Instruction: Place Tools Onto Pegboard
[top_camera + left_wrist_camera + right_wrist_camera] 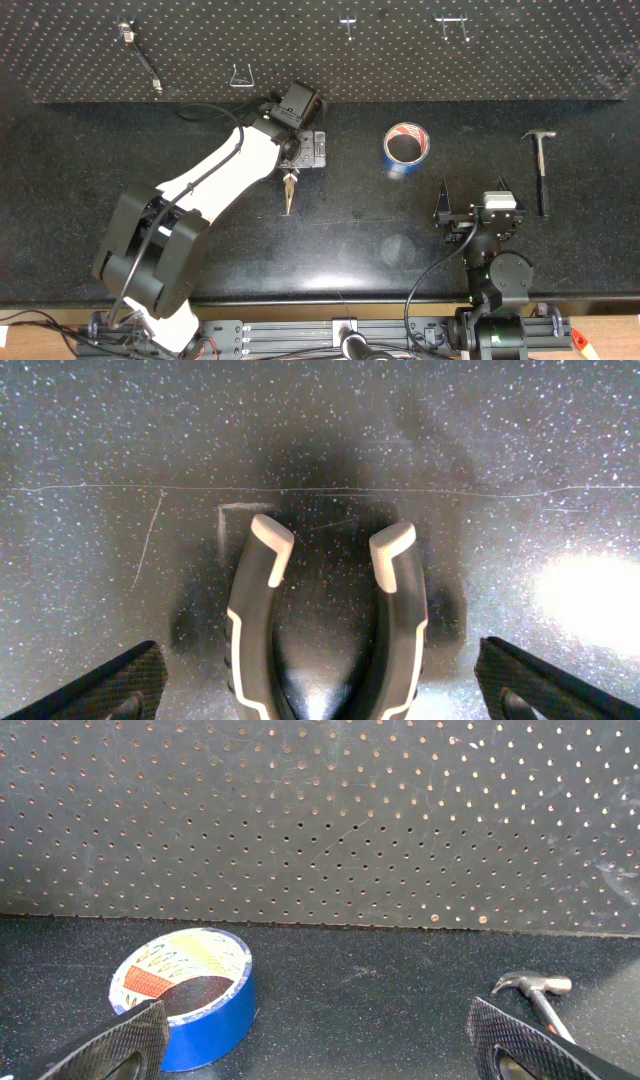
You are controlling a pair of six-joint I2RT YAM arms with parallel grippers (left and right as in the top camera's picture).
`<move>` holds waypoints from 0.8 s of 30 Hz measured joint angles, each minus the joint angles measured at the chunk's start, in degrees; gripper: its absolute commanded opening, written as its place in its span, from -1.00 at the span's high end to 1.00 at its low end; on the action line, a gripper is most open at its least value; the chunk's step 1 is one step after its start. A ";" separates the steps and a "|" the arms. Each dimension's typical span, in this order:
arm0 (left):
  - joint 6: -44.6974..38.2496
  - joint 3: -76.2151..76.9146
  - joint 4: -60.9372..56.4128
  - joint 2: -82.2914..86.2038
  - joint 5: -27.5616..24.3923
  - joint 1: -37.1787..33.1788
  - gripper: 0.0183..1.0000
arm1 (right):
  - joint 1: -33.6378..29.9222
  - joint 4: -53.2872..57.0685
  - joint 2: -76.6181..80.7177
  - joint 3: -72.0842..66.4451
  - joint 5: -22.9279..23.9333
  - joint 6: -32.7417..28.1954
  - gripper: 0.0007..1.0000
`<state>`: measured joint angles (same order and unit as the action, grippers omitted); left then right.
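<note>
The pliers (pixel 289 192) lie on the black table, nose toward the front edge, grey-and-black handles (pixel 262 600) toward the pegboard (pixel 400 60). My left gripper (pixel 303 150) hovers over those handles, open, with its fingers (pixel 130 685) wide on either side and not touching them. A hammer (pixel 541 170) lies at the right and a blue tape roll (pixel 407 147) sits mid-right. My right gripper (pixel 470 195) stands open near the front, facing the tape roll (pixel 185 990) and the hammer (pixel 535 992), with nothing between its fingers.
A wrench (pixel 140 55) hangs on the pegboard's left part. Bare hooks sit at the board's lower middle (pixel 240 76) and along its top (pixel 347 25) (pixel 452 27). The pegboard (pixel 320 820) rises straight from the table's back edge.
</note>
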<state>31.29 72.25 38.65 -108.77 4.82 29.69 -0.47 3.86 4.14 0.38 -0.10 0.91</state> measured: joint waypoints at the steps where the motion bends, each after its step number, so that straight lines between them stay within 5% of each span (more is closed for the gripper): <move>1: 0.00 0.00 0.00 0.00 0.00 0.00 -0.92 | 0.00 0.00 0.00 0.00 0.00 0.00 -0.93; 6: -0.26 0.00 0.00 0.00 -0.17 0.00 -0.69 | 0.00 0.00 0.00 0.00 0.00 0.00 -0.93; 24: -0.17 -0.90 -0.81 -0.13 -1.09 -0.04 -0.58 | 0.00 0.00 0.00 0.00 0.00 0.00 -0.93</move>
<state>31.11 71.35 37.85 -108.90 3.73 29.65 -0.47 3.86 4.14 0.38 -0.10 0.91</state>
